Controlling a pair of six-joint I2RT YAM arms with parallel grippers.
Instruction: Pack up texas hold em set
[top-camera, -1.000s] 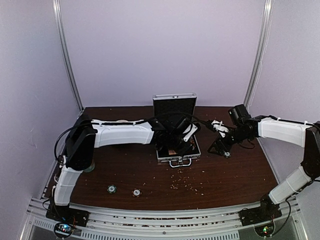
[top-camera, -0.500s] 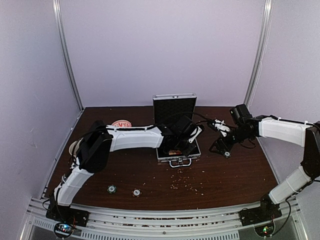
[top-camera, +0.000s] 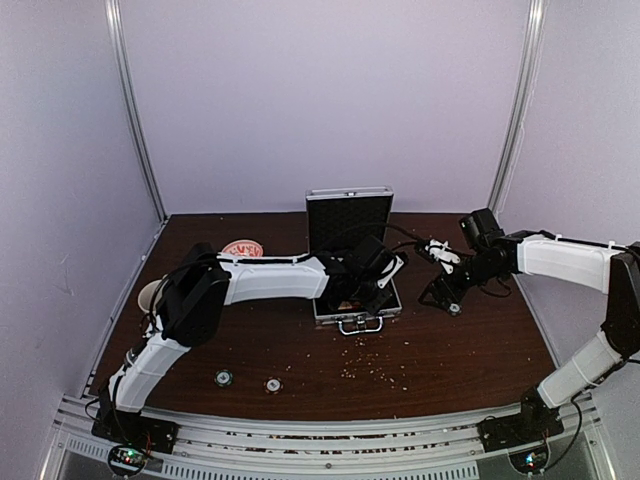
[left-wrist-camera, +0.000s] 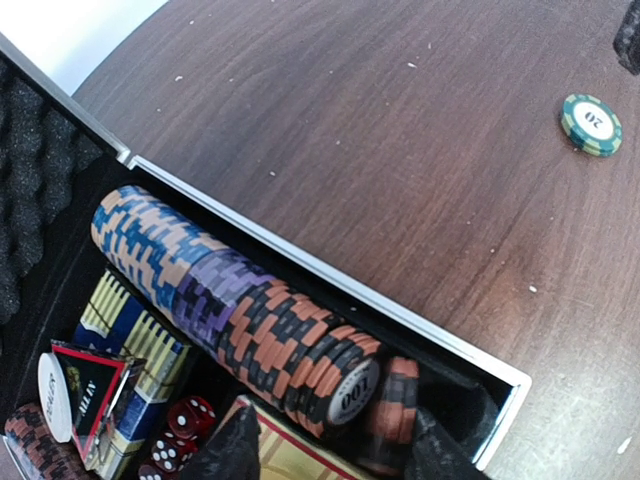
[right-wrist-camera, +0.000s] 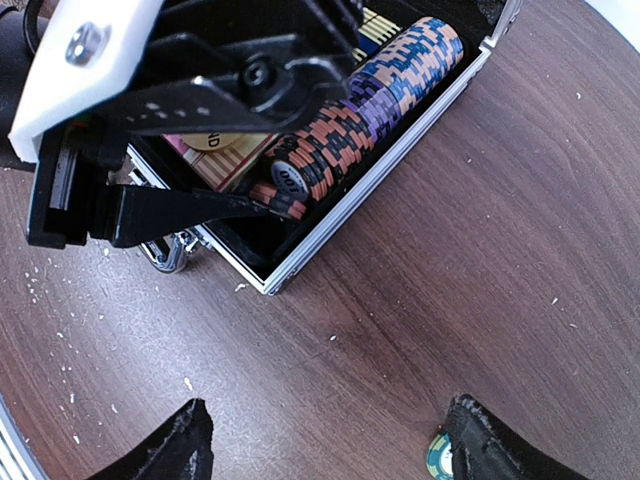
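Case (top-camera: 348, 215) is sitting mid-table with its lid standing up at the back and a chip row (left-wrist-camera: 230, 300) lying along its right side. Left gripper (left-wrist-camera: 335, 455) is straddling the row's end, fingers parted and pinching nothing; it is probably best lifting straight up so no chip tips. Right gripper (right-wrist-camera: 330, 445) is hovering spread and empty over a green chip (right-wrist-camera: 437, 455). Crumbs (top-camera: 375, 370) are littering the dark table (top-camera: 470, 350); two chips (top-camera: 223, 378) are lying near its front; plain lilac walls (top-camera: 320, 100) are enclosing it.

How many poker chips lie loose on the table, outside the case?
3. The left front chip and the right front chip lie near the front edge of the table; the green chip lies right of the case. More may be hidden.
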